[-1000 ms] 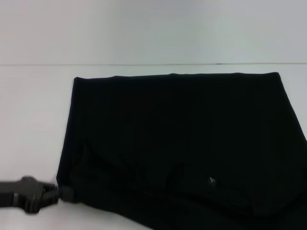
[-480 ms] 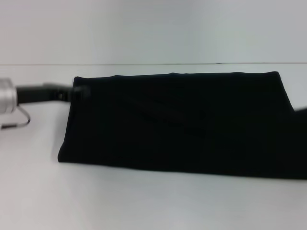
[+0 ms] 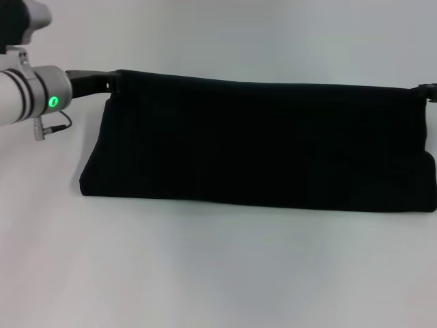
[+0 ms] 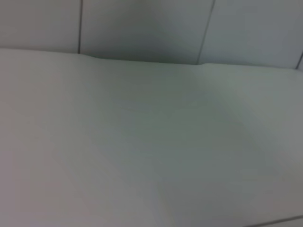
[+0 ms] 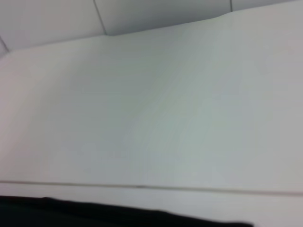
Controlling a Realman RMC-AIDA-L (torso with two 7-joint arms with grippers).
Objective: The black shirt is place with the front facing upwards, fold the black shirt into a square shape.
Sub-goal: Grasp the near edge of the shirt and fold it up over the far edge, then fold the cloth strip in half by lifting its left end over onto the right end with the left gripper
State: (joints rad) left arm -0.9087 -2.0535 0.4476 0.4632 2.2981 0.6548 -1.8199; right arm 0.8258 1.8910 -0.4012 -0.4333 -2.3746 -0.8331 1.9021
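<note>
The black shirt (image 3: 259, 143) hangs as a wide, taut band, plain black with no lettering showing. Its upper edge is raised off the white table (image 3: 218, 273) and its lower fold rests on the table. My left gripper (image 3: 113, 82) is shut on the upper left corner, at the end of the silver arm. My right gripper (image 3: 427, 91) shows only as a small dark tip at the right border, pinching the upper right corner. In the right wrist view a strip of the black shirt (image 5: 118, 215) is visible; the left wrist view shows only table and wall.
A silver wrist (image 3: 31, 92) with a green light and a small cable stands at the far left. The pale wall (image 4: 142, 28) rises behind the table's far edge.
The left gripper rose from the near left corner of the flat shirt, carrying the cloth's edge up and away. The right gripper holds the other corner, and the shirt is now doubled into a narrower band.
</note>
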